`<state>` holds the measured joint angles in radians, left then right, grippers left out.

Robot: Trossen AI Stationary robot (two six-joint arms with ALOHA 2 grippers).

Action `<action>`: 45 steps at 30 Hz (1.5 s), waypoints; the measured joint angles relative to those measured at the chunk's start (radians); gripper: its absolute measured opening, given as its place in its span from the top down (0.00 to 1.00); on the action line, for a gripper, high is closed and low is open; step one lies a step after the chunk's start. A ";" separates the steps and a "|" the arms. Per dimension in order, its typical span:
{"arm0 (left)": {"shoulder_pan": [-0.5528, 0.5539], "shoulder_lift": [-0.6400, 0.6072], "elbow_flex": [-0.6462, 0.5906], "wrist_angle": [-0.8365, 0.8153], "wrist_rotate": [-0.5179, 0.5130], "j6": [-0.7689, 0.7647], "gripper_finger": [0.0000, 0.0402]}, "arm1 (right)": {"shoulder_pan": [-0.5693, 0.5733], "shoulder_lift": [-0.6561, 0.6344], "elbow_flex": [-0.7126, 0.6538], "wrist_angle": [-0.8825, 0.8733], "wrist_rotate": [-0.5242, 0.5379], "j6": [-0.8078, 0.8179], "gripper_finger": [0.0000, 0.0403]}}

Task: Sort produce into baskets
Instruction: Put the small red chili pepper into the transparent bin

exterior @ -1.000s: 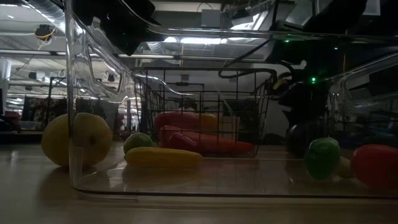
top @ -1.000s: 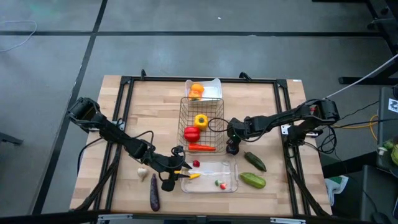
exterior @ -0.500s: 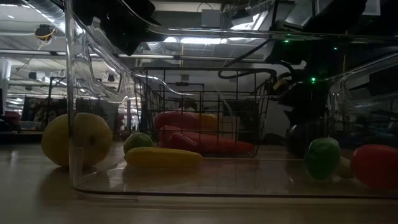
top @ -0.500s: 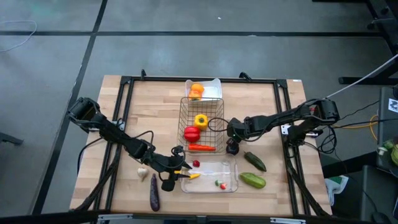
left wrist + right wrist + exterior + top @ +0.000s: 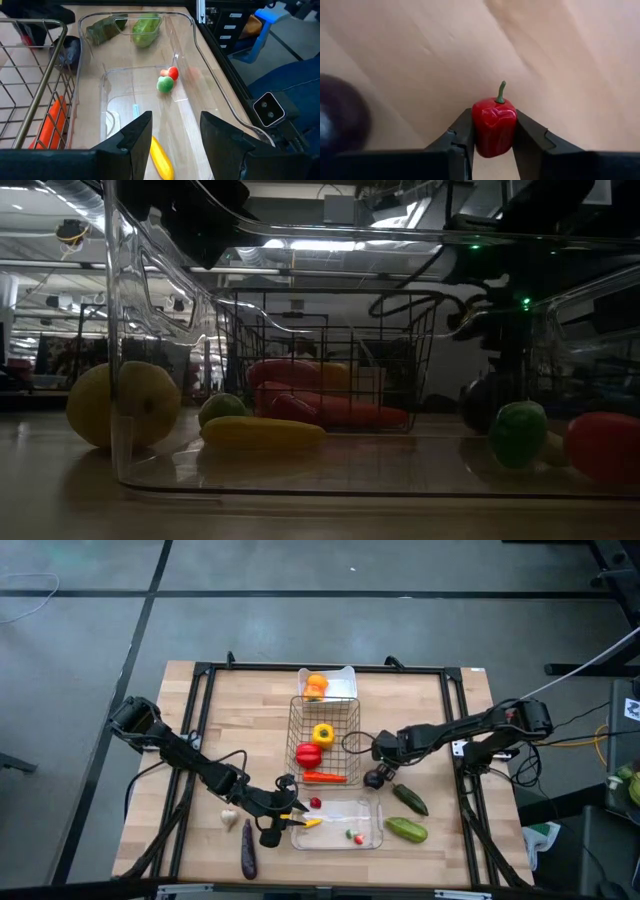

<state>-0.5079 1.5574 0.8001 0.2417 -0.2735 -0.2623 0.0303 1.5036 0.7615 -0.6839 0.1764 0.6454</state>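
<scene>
My right gripper is just right of the wire basket, shut on a small red pepper. A dark eggplant lies on the table just below it and also shows in the right wrist view. My left gripper is open and empty at the left end of the clear tray, which holds a yellow piece and tiny radishes. The basket holds a yellow pepper, a red pepper and a carrot. The white tray holds orange produce. My right gripper pinches the small red pepper by its two sides between the two fingers. The pepper's green stem points away from the wrist, past the fingertips. The pepper appears clear of the table below.
Two green cucumbers lie right of the clear tray. A garlic and a purple eggplant lie at the near left. A yellow lemon-like fruit shows in the low view. Bare wood lies at the far left and far right.
My right gripper has moved up and a little toward the table's right and far side, away from the dark eggplant, which now shows uncovered on the table. My left arm has kept still.
</scene>
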 joint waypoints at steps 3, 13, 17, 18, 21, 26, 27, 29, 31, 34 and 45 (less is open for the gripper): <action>0.000 0.000 0.000 0.000 0.000 0.000 0.59 | -0.006 -0.013 0.035 -0.111 0.015 0.000 0.76; 0.000 0.000 0.000 0.000 0.000 0.000 0.59 | -0.013 -0.015 0.222 -0.343 -0.038 -0.058 0.76; 0.000 0.000 0.000 0.000 0.000 0.000 0.59 | -0.011 -0.015 0.327 -0.419 -0.114 -0.075 0.76; 0.000 0.000 0.000 0.000 0.000 0.000 0.59 | -0.011 -0.016 0.354 -0.435 -0.137 -0.075 0.76; 0.000 0.000 0.000 0.000 0.000 0.000 0.59 | -0.011 -0.016 0.432 -0.447 -0.223 -0.075 0.76; 0.000 0.000 0.000 0.000 0.000 0.000 0.59 | -0.001 -0.016 0.518 -0.400 -0.384 -0.075 0.76; 0.000 0.000 0.000 0.000 0.000 0.000 0.59 | 0.007 -0.016 0.522 -0.380 -0.405 -0.076 0.76; 0.000 0.000 0.000 0.000 0.000 0.000 0.59 | 0.030 -0.016 0.523 -0.321 -0.439 -0.078 0.76; 0.000 0.000 0.000 0.000 0.000 0.000 0.59 | 0.065 -0.015 0.524 -0.265 -0.458 -0.078 0.76; 0.000 0.000 0.000 0.000 0.000 0.000 0.59 | 0.126 -0.005 0.524 -0.178 -0.451 -0.096 0.76; 0.000 0.000 0.000 0.000 0.000 0.000 0.59 | 0.292 0.062 0.521 -0.086 -0.342 -0.233 0.76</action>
<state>-0.5079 1.5578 0.8001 0.2417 -0.2734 -0.2619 0.3221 1.5659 1.2827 -0.7701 -0.1654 0.4119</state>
